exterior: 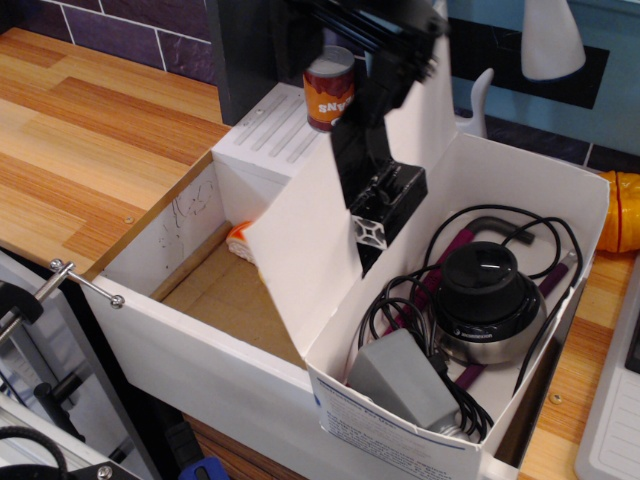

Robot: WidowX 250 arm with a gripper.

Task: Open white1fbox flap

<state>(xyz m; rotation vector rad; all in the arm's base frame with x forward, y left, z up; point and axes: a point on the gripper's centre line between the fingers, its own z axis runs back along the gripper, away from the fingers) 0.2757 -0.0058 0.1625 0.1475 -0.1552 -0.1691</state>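
White cardboard flap (315, 250) raised upright off the white1fbox (400, 425), black hand (385, 205) directly against its face, grip state unclear, cables exposed inside
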